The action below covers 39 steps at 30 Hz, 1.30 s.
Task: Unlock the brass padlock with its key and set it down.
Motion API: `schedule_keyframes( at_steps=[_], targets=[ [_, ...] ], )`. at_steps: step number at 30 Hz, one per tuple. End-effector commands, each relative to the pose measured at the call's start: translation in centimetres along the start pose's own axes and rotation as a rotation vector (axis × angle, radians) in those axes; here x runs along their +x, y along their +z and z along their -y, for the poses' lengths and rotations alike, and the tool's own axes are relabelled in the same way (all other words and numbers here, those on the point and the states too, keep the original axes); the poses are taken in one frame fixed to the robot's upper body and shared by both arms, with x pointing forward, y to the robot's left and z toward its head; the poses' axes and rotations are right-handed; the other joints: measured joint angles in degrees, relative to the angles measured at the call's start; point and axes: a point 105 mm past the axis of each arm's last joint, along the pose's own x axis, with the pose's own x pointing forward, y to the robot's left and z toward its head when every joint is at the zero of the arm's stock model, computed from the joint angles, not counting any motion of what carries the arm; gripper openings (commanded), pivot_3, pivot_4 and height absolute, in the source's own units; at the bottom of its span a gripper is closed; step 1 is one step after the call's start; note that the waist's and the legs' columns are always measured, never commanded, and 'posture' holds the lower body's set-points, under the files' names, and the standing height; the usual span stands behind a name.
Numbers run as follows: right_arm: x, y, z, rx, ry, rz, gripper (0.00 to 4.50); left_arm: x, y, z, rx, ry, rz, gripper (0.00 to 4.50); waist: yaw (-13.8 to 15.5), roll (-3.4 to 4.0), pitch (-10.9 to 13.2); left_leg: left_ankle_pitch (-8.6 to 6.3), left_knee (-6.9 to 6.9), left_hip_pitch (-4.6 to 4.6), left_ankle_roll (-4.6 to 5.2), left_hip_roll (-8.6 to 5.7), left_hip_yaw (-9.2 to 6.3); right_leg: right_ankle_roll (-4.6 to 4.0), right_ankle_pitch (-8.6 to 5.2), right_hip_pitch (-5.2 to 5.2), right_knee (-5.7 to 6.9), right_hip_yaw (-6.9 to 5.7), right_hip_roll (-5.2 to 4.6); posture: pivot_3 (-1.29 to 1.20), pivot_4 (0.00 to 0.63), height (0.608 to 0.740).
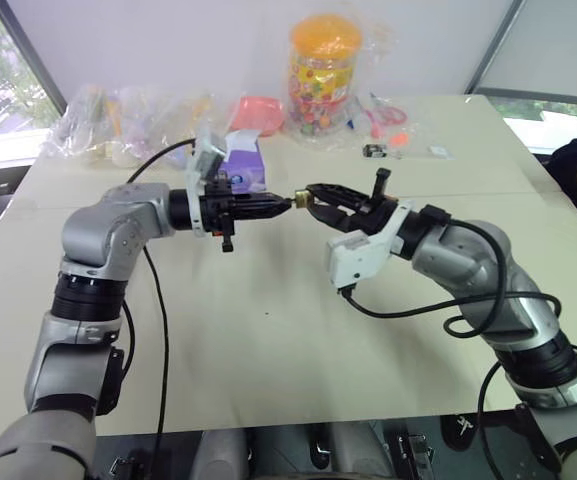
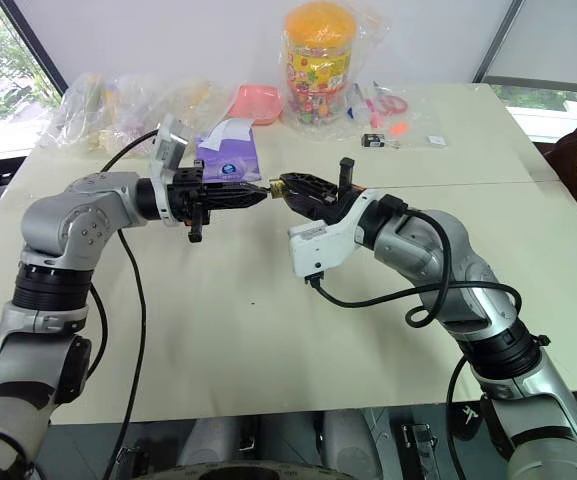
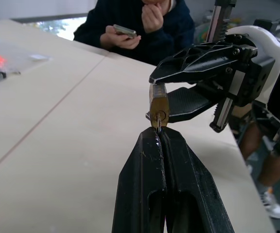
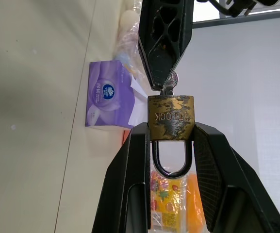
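Note:
The brass padlock (image 4: 171, 118) is held in the air above the table, between the two arms. My right gripper (image 4: 171, 130) is shut on its body, and the dark shackle (image 4: 171, 170) points back between the fingers with both legs seated in the body. The key (image 4: 168, 83) sticks out of the keyhole at the padlock's far end. My left gripper (image 3: 159, 135) is shut on the key's head, tip to tip with the right gripper (image 1: 308, 196). In the left eye view the padlock (image 1: 296, 200) shows as a small gold spot between the fingertips.
A purple tissue box (image 1: 244, 166) lies just behind the left gripper. At the back stand a candy jar (image 1: 323, 75), plastic bags (image 1: 118, 115) and a small black object with clear packets (image 1: 376, 150). A person (image 3: 140, 24) with a phone sits at the table's right edge.

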Motion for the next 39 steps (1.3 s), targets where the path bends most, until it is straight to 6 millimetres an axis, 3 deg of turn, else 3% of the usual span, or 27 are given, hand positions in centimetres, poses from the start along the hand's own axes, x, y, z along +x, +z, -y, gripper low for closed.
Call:
schedule_keyframes(
  at_steps=[1,12,30,39],
  targets=[
    [-0.3,1.0,0.9,-0.019,-0.033,0.033,0.65,0.2,1.3,0.4,0.109,-0.007,0.023,0.02,0.01,0.00,0.00,0.00,0.00,0.00,0.00,0.00,0.00,0.00,0.00,0.00,0.00,0.00,0.00,0.00,0.150,0.740],
    [-0.4,0.9,0.8,-0.008,-0.017,0.034,0.65,0.7,0.8,1.1,0.276,-0.020,0.003,0.02,0.01,0.00,0.00,0.00,0.00,0.00,0.00,0.00,0.02,0.00,0.00,0.00,0.00,0.00,0.01,0.00,0.150,0.740],
    [-0.2,0.8,1.6,0.015,-0.034,0.030,0.65,0.4,-0.3,1.0,0.296,-0.008,-0.037,0.02,0.01,0.00,0.00,0.00,0.00,0.00,0.00,0.00,0.03,0.00,0.00,0.01,0.00,-0.01,0.01,0.00,0.150,0.740],
    [-0.1,0.9,2.0,0.058,-0.045,0.032,0.65,0.5,-0.7,1.1,0.397,-0.012,-0.065,0.02,0.01,0.00,0.00,0.00,0.01,0.00,0.00,0.00,0.05,0.00,0.00,0.01,0.00,-0.01,0.01,0.00,0.150,0.740]
  ],
)
